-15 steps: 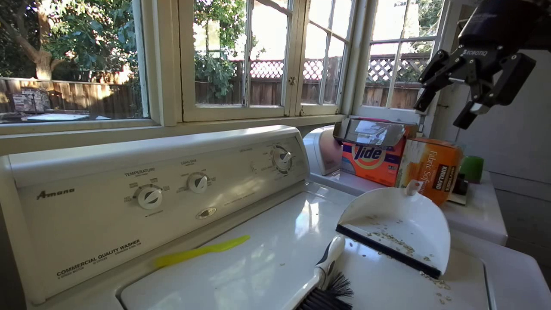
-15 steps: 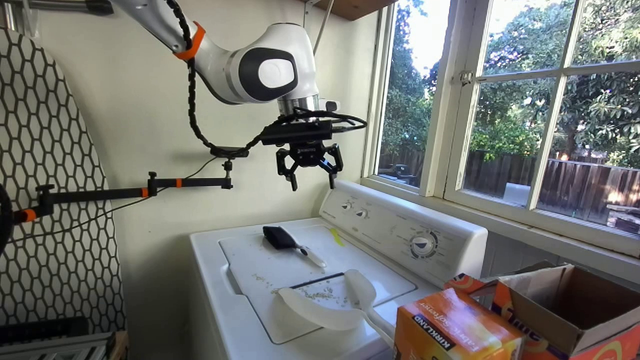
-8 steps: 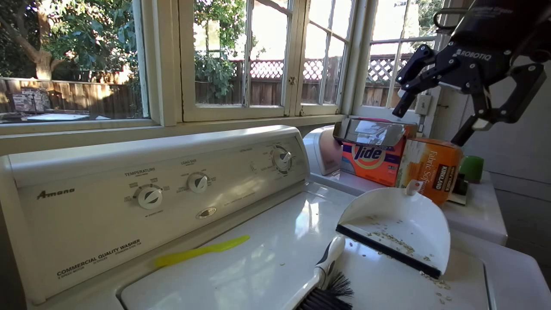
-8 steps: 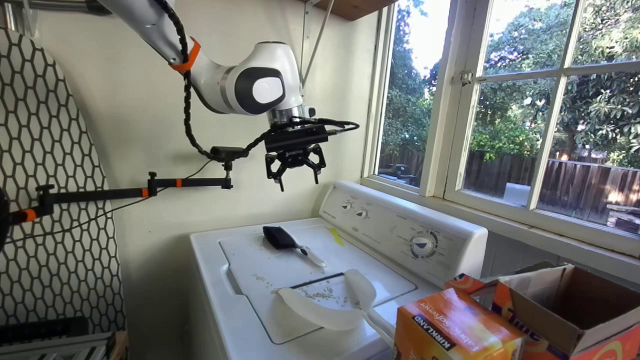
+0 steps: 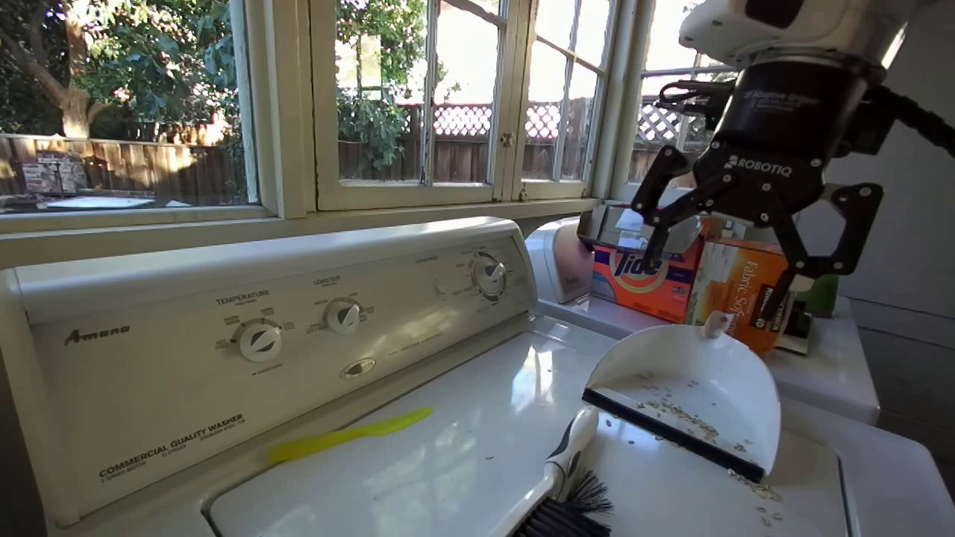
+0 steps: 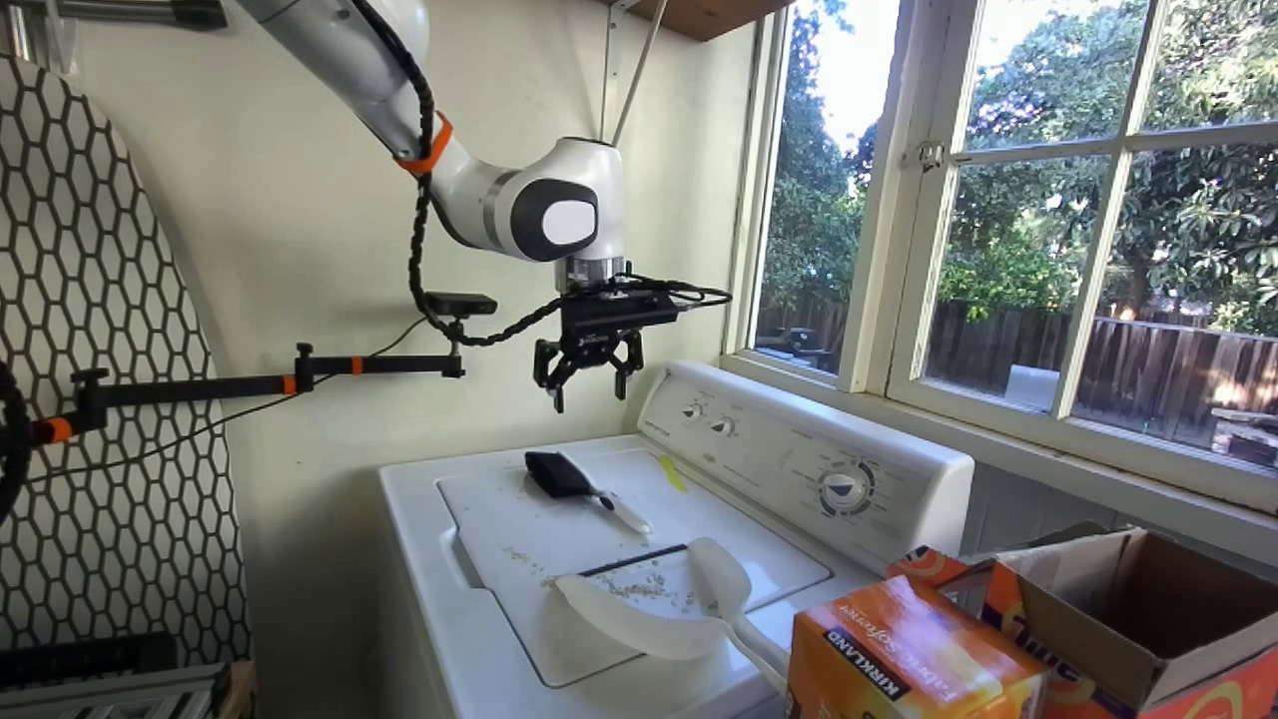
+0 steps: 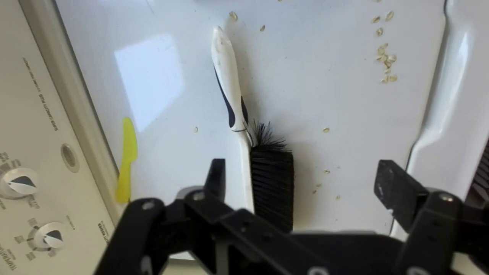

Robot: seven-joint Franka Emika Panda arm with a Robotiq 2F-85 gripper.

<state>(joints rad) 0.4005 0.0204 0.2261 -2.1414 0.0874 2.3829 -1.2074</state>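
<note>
Noted at nine o'clock in wrist view: slim yellow plastic-looking knife-shaped tool (image 7: 128, 160). Found at centre: white-stemmed brush (image 7: 263, 164) with black bristles, lying on glossy white washer lid (image 7: 336, 91), handle end (image 7: 225, 65) toward eleven-thirty. Observed over it, well clear: black two-finger gripper (image 7: 301, 173) with fingers (image 7: 397, 189) wide apart. Seen at two o'clock: clump of pale oat-like flakes (image 7: 387, 63).

In an exterior view the fingers (image 5: 780, 289) have come down and left from the upper right of the frame, and now overlap the Tide box (image 5: 664, 289) and the fabric softener box (image 5: 735, 280), hiding parts of both. The white arm (image 5: 843, 33) has appeared above them. In an exterior view its orange band (image 6: 429, 150) has moved lower and rightward, and the fingers hang lower near mid-frame.
</note>
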